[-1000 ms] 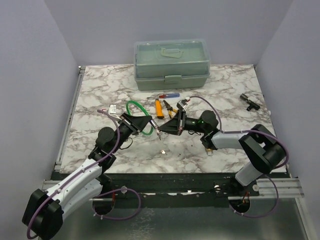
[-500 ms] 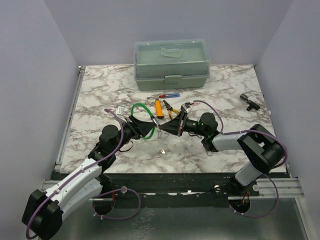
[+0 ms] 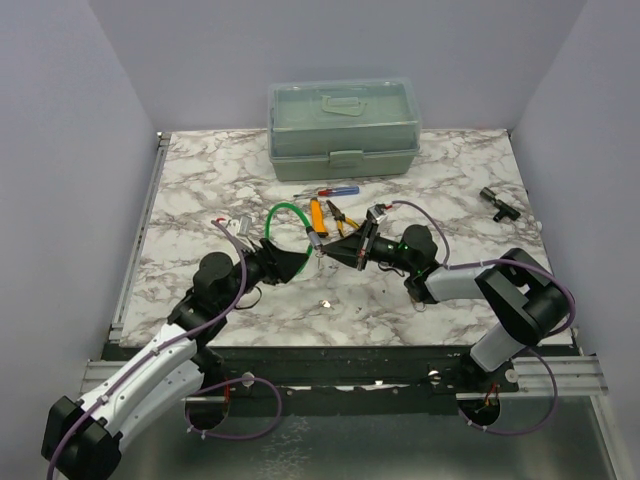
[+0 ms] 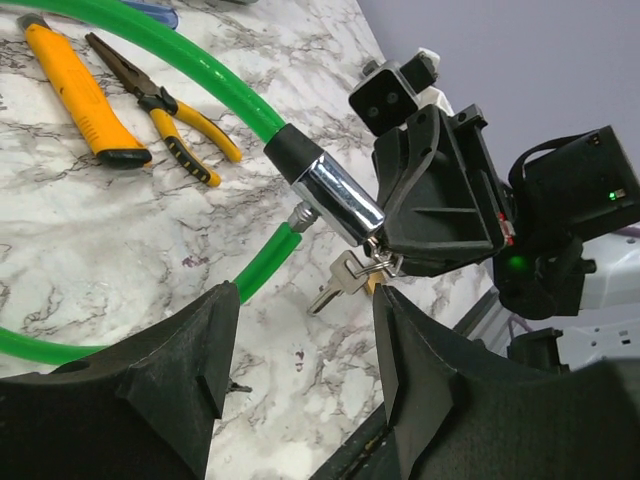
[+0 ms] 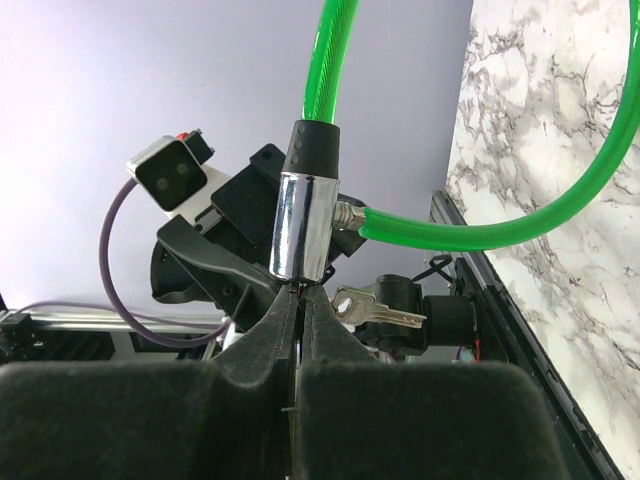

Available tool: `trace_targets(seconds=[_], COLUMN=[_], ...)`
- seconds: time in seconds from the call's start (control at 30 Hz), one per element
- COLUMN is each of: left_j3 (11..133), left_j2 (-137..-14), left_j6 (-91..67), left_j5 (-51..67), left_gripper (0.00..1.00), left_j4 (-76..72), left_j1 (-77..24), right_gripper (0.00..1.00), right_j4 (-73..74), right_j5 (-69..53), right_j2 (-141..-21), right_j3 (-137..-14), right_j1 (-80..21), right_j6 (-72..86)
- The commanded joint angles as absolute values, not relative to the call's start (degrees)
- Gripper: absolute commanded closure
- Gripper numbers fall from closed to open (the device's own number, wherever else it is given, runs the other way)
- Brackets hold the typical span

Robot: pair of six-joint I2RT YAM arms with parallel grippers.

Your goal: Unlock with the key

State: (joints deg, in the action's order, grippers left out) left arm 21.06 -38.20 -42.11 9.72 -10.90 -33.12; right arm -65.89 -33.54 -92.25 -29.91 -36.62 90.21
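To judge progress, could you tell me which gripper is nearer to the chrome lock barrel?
Right. The right gripper, shut, touches the chrome lock barrel at its end; the left gripper hangs open a little short of it, not touching.

The left gripper (image 3: 297, 262) still overlaps the cable lock (image 3: 287, 209). Its fingers now stand spread with nothing between them, and it has drawn back toward 7 o'clock, leaving a gap to the chrome barrel (image 3: 316, 241). The right gripper (image 3: 327, 250), pinched on the key (image 5: 297, 288) at the barrel's end, now carries the lock alone, a little further toward 12 o'clock. The green loop has shifted toward 1 o'clock, and its far arc is now just beside the yellow utility knife (image 3: 317, 215).
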Motion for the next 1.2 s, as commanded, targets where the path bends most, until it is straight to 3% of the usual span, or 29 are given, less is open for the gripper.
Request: trace_targets(seconds=[0.0,0.33,1.17], left_j3=[18.02,14.73,16.49], left_j2=[-39.69,-44.52,-60.74], left_j6=[-37.70,-33.70,-22.01], left_j5=[7.18,5.10,15.58], left_gripper=[0.40,0.46,0.45], left_j4=[-15.63,-27.34,-43.93], left_j1=[-33.31,-33.48,-33.50], right_gripper=[0.99,0.99,0.99], right_j4=[-66.25,-65.91,-68.14], right_j5=[-31.92,-32.33,-34.58], right_j2=[-92.81,-92.29,-93.70], right_j3=[-29.55,-28.40,-27.88], right_j1=[-35.99,-35.34,-34.28], right_j6=[90.13,90.21,91.12])
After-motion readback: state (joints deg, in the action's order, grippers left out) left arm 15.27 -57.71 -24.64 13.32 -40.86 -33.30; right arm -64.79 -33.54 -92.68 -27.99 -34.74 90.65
